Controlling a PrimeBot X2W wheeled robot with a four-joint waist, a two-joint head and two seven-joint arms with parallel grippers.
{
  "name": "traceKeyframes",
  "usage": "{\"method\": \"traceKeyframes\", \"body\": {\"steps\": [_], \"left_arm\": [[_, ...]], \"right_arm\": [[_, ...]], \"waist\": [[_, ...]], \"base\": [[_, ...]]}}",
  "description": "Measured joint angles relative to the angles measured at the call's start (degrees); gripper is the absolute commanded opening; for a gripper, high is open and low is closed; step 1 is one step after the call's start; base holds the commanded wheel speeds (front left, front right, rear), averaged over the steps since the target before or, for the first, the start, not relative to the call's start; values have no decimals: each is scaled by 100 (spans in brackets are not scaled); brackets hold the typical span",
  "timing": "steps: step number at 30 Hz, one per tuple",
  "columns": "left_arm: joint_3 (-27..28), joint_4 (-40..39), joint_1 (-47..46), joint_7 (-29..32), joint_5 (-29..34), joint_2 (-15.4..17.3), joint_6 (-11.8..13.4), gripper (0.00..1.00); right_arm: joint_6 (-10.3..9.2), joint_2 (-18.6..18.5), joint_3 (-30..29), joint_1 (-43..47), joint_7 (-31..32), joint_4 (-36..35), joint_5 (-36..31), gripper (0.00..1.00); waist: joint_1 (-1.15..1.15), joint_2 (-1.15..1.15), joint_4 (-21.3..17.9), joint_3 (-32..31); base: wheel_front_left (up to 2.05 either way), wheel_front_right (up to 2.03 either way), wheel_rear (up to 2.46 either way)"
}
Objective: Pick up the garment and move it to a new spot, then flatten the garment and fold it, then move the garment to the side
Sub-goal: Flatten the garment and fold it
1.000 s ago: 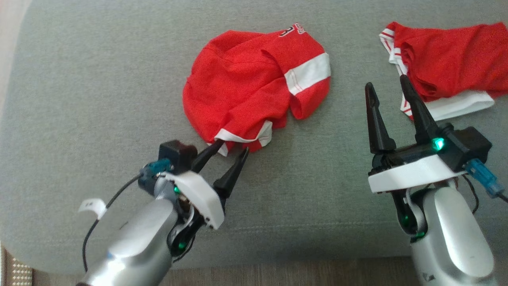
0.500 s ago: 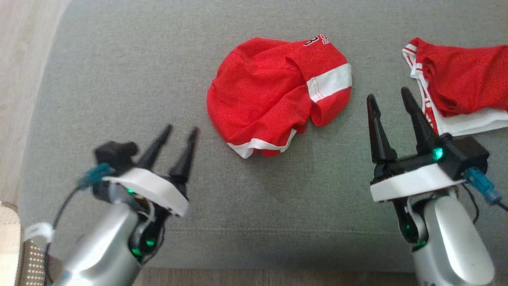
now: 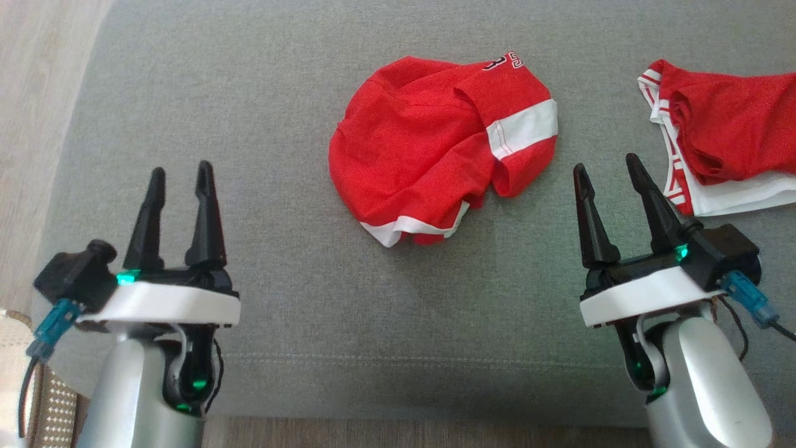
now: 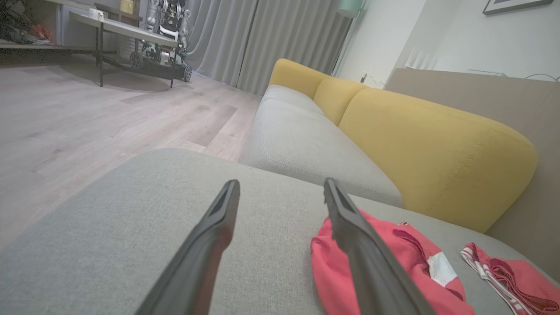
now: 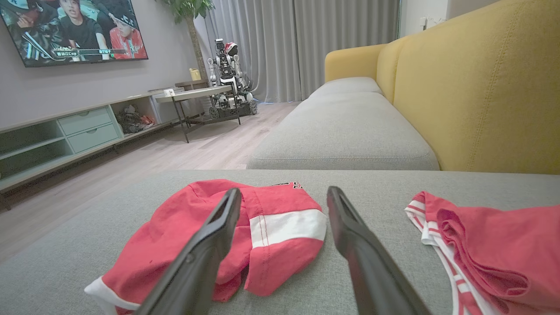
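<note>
A crumpled red garment (image 3: pixel 435 149) with white bands lies in a heap at the middle of the grey cushion (image 3: pixel 261 99). It also appears low in the right wrist view (image 5: pixel 271 227) and at the lower right of the left wrist view (image 4: pixel 393 262). My left gripper (image 3: pixel 179 174) stands open at the lower left, well clear of the garment, with nothing between its fingers. At the lower right my right gripper (image 3: pixel 608 167) is open and empty too, just right of the garment.
A second red and white garment (image 3: pixel 721 137) lies at the cushion's right edge, close to my right gripper. Wooden floor (image 3: pixel 37 93) runs along the left. A yellow sofa back (image 5: pixel 481 87) rises beyond the cushion; a low table (image 5: pixel 192 94) and another robot (image 5: pixel 227 61) stand across the room.
My left gripper moved away from the garment's white hem, drew back to the left and straightened. The head camera shifted, so the whole scene moved. The right gripper stayed put.
</note>
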Motion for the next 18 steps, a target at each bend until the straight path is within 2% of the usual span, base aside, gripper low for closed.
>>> {"method": "traceKeyframes", "body": {"steps": [7,18], "left_arm": [[430,19,1,0,322,-199,-342,100],[315,136,-13,0,249,-225,-431,100]], "right_arm": [[0,0,136,-1,0,151,-13,100],[0,-1,1084,-302,11,1666,-47,100]], "waist": [[0,0,32,6],[0,0,303,208]], "base": [[0,0,0],[0,0,0]]}}
